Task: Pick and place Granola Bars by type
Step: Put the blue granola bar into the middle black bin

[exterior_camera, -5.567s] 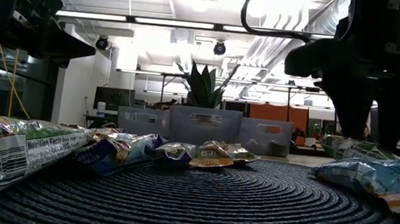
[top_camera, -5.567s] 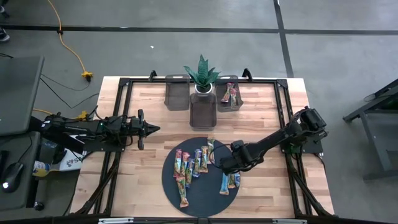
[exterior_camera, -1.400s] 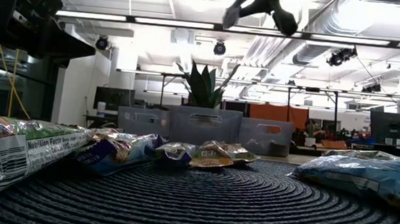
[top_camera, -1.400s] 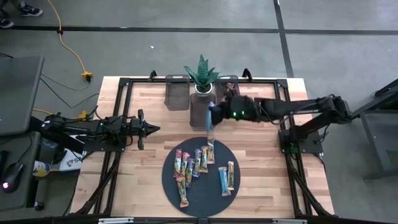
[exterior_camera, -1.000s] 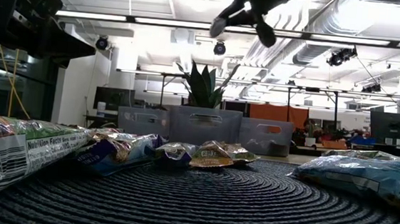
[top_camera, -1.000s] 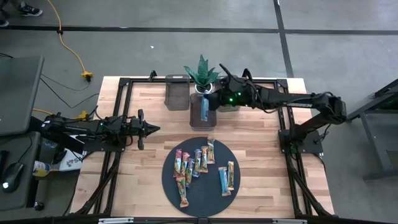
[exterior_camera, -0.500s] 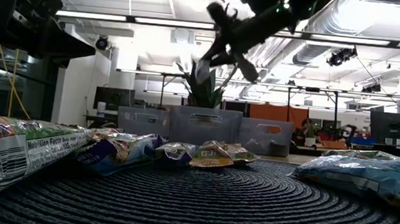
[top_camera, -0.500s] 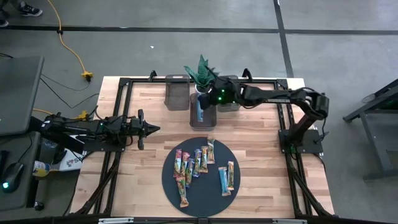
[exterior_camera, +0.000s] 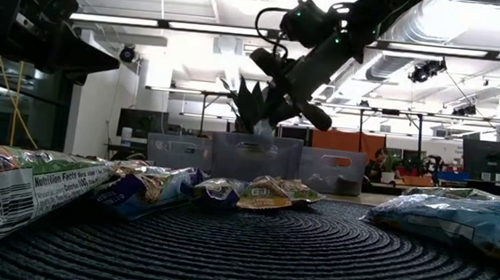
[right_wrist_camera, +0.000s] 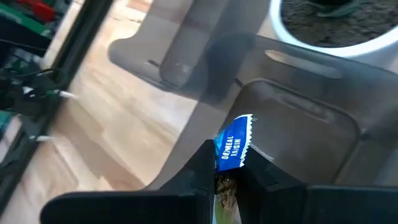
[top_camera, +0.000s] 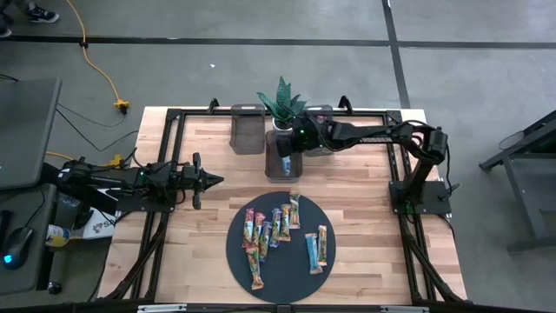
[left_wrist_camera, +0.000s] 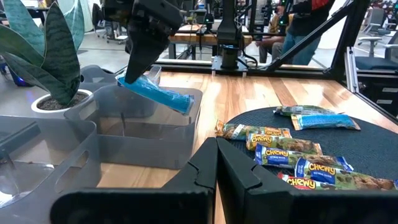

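My right gripper (top_camera: 287,153) hangs over the middle translucent grey bin (top_camera: 284,165), shut on a blue-wrapped granola bar (left_wrist_camera: 158,94). Several more granola bars (top_camera: 271,228) lie flat on the dark round disc (top_camera: 282,271) at the table's near middle. Two more bars (top_camera: 321,132) lie in the right bin. My left gripper (top_camera: 215,180) waits shut above the table's left side, pointing right. My right gripper pinches the blue bar near one end (left_wrist_camera: 132,79) between its two fingers, coming from above and slanting down. The bar's crimped end (right_wrist_camera: 240,126) sticks out past the fingertips. The bar hangs tilted, lifted clear, at about the height of the middle bin's rim.
A potted plant (top_camera: 281,104) with spiky green leaves stands just behind the middle bin. A third grey bin (top_camera: 247,130) sits to the left. A black frame (top_camera: 174,117) runs around the tabletop. Bare wood lies on both sides of the disc.
My right gripper has come down from high above the bins toward the middle bin, carrying the blue bar, and has stayed shut on it. The bar now hangs lower, at the bin's rim.
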### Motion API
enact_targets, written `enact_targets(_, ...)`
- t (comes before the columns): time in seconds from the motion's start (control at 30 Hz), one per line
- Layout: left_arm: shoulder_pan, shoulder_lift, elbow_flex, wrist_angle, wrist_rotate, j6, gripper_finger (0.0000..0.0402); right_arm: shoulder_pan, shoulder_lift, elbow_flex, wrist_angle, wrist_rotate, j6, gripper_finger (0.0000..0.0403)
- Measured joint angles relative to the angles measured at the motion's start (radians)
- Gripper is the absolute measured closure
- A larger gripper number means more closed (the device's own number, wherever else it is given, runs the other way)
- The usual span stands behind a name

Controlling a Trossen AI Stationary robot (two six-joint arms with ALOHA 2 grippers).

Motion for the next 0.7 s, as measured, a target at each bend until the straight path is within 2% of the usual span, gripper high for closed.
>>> enact_targets(0.3, 0.0, 0.0, 0.0, 0.0, 0.0, 0.0, 0.04, -0.007, 0.0, 0.0, -0.142, 0.036, -0.011, 0.0376)
enact_targets(0.7, 0.0, 0.0, 0.0, 0.0, 0.0, 0.0, 0.04, -0.006, 0.0, 0.0, -0.143, 0.048, -0.018, 0.0374)
